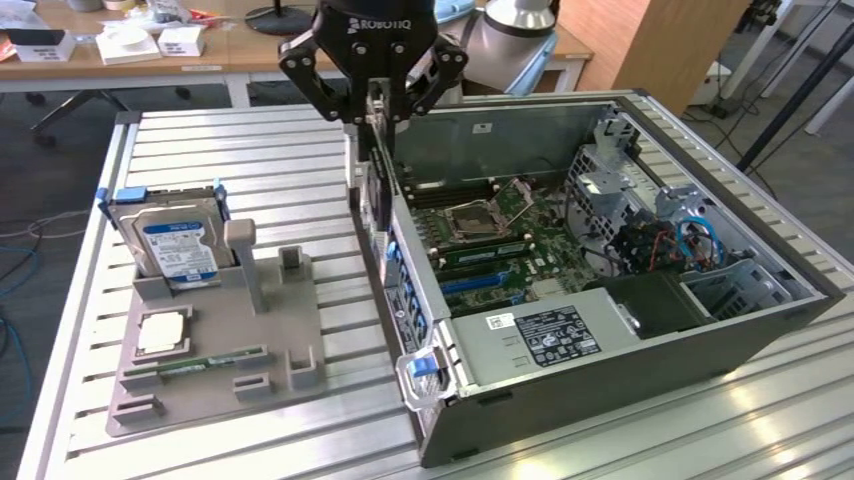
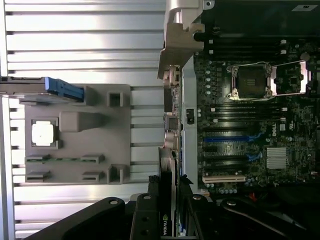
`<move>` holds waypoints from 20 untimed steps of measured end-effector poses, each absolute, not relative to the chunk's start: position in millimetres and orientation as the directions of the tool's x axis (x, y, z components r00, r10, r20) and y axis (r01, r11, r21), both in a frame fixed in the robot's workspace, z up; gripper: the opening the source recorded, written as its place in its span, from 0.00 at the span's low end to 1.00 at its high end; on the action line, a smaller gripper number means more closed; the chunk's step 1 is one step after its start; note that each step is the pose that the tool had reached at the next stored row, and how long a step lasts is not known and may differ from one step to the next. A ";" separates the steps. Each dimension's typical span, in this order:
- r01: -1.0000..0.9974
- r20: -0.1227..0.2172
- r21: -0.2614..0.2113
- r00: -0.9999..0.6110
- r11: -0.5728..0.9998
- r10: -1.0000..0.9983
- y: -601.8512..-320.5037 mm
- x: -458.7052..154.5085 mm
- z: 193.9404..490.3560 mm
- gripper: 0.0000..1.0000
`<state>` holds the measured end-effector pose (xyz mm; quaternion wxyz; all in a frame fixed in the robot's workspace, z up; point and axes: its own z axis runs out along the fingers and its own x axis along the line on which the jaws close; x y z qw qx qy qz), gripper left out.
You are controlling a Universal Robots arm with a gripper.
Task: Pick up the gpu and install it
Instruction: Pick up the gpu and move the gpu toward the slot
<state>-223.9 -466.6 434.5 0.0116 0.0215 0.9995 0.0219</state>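
Gpu (image 1: pixel 383 165): being pinched edge-on by gripper (image 1: pixel 376 110) over case (image 1: pixel 641 370) rear edge; squareness to slot being judged critical.

gpu (image 1: pixel 379 165) above wall of computer case (image 1: pixel 641 375), holder (image 1: pixel 267 340) with hard drive (image 1: pixel 178 248) at exterior view's left

Clearance about my gripper (image 1: pixel 379 112), clamped on the gpu (image 1: pixel 382 175): the case's rear wall (image 1: pixel 400 290) stands directly beneath. Toward the exterior view's right the motherboard (image 1: pixel 494 240) lies open, bounded near by the power supply (image 1: pixel 547 335) and far right by the drive cage (image 1: pixel 607 185). To the left is bare table (image 1: pixel 254 150).
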 end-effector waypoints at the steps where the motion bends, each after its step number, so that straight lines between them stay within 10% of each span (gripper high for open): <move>1: 0.042 -0.022 0.044 -0.999 0.998 0.043 -466.5 -221.4 434.5 0.26; 20: 0.042 -0.022 0.044 -0.999 0.998 0.043 -466.5 -156.5 434.5 0.26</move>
